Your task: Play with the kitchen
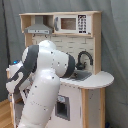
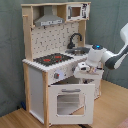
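Observation:
The kitchen is a tall white and light-wood toy with a grey hood, a microwave, a black faucet, a sink and a black-red stovetop. Its windowed oven door hangs ajar at the front. My gripper reaches in from the second exterior view's right and sits at the counter's front edge, just above the door's top right corner. In the first exterior view my own arm hides the gripper and the stove side, while the faucet and microwave show.
A grey curtain hangs behind the kitchen. The floor is light wood. The rounded counter end juts out at the first exterior view's right.

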Controlling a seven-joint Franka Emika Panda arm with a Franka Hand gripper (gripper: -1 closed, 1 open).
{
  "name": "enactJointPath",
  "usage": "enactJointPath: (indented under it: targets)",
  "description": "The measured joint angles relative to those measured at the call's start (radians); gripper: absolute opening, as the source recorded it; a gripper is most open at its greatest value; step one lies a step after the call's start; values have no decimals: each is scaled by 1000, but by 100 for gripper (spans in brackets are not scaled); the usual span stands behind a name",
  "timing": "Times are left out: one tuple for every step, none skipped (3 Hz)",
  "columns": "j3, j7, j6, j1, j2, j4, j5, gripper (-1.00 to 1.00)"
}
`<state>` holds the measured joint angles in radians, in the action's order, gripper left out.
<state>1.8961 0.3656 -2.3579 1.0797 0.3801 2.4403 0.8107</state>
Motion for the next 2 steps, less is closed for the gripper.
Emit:
enactJointPath:
  targets:
    - [-83, 2, -40, -51, -3, 8, 0, -100]
    - [-150, -1, -71, -117, -2, -5, -4, -100]
